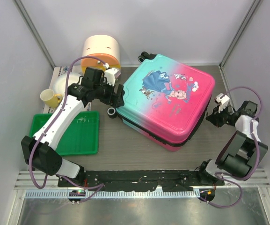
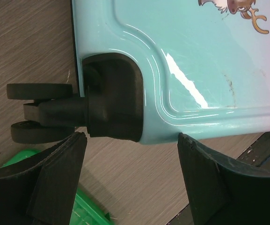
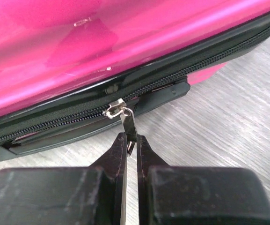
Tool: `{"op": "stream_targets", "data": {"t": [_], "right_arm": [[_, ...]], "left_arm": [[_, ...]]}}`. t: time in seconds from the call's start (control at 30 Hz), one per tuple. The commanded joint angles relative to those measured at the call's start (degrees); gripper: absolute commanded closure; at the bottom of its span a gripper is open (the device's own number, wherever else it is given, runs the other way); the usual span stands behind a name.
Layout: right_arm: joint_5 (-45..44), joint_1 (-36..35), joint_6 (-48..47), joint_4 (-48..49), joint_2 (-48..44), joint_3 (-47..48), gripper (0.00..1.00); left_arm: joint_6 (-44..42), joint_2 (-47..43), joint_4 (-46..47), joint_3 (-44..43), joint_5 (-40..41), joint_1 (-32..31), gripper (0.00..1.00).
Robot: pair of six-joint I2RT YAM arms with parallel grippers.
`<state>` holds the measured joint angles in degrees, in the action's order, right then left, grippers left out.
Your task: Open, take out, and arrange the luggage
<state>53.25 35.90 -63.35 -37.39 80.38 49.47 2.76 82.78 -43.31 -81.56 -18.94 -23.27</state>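
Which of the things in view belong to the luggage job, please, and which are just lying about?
Job: luggage; zip pull, pinched by the right gripper; left gripper, open beside a wheel.
Lying about: round cream-and-orange box; green tray; yellow cup.

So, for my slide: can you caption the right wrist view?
Right fingers pinch the zip pull of the pink luggage.

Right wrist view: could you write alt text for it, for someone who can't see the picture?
The robot's right hand, black and closed tight, pinches the small metal zip pull on the side of the glossy pink luggage. The black zip runs across the frame, above a grey wood-grain table.
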Motion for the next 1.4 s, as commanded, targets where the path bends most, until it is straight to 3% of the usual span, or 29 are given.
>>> {"op": "stream_targets", "data": {"t": [0.0, 0.1, 0.23, 0.43, 0.67, 0.8, 0.97, 1.2, 1.37], "right_arm": [[-6.84, 1.02, 12.54, 26.72, -8.21, -6.22, 0.99], [-10.62, 0.05, 16.84, 35.17, -10.59, -10.44, 0.99], [-14.32, -1.36, 22.82, 41.67, -6.91, -9.31, 0.99], [-9.76, -1.45, 28.72, 43.54, 0.92, -3.16, 0.99], [-5.09, -4.78, 26.7, 38.27, -0.48, -4.03, 0.99], [-4.21, -6.63, 24.86, 34.67, -4.78, -6.92, 0.99], [-3.16, -7.42, 24.16, 29.4, -9.71, -8.95, 0.99], [0.27, -7.86, 21.08, 24.21, -16.13, -12.64, 0.99], [1.33, -8.13, 16.78, 18.14, -18.41, -12.65, 0.99]], "left_arm": [[-0.48, -0.25, -0.55, 2.1, 5.14, 0.33, 0.18], [0.04, -0.17, -0.02, 2.89, 5.49, 0.94, 0.17], [0.31, 1.06, -0.19, 2.81, 5.49, 1.56, 0.18], [1.37, 2.9, 1.46, 3.86, 4.35, 3.14, 0.2], [-0.74, 9.23, 3.93, 1.06, 2.51, 5.69, 0.28], [-2.59, 14.59, 4.29, -5.26, 2.24, 8.66, 0.3], [-6.54, 17.06, 2.26, -12.56, -3.8, 10.08, 0.35], [-4.45, 8.64, 1.04, -9.15, -3.39, 9.38, 0.32], [0.4, 2.48, 4.8, 1.46, -3.38, 9.47, 0.18]]}}
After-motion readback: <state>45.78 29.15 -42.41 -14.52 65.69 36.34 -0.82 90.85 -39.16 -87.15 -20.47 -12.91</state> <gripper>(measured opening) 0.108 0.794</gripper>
